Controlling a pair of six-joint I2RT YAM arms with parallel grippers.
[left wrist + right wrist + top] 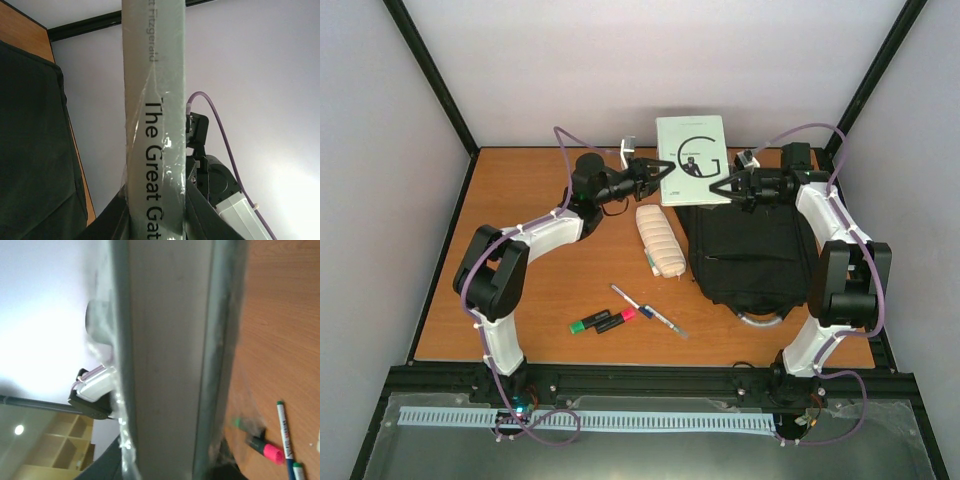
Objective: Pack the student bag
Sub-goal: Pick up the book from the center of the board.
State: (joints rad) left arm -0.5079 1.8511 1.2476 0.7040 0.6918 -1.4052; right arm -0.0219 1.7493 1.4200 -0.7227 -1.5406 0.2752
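Observation:
A pale green paperback book (pixel 690 150), wrapped in clear film, is held up over the far end of the table between both arms. My left gripper (pixel 660 170) is shut on its spine side; the spine (pixel 155 125) runs up between the jaws (pixel 155 220). My right gripper (pixel 717 185) is closed on the opposite edge, where the page block (pixel 170 365) fills the gap between its jaws (pixel 170 460). The student bag (pixel 750 250), a black backpack, lies flat just below the book and shows as dark fabric (pixel 30 150) in the left wrist view.
A cream ribbed pencil case (pixel 660 240) lies left of the bag. Nearer the front lie a green and a pink marker (pixel 603 321) and two pens (pixel 648 310); the pink marker (pixel 267 450) also shows under the right wrist. Walls close off three sides.

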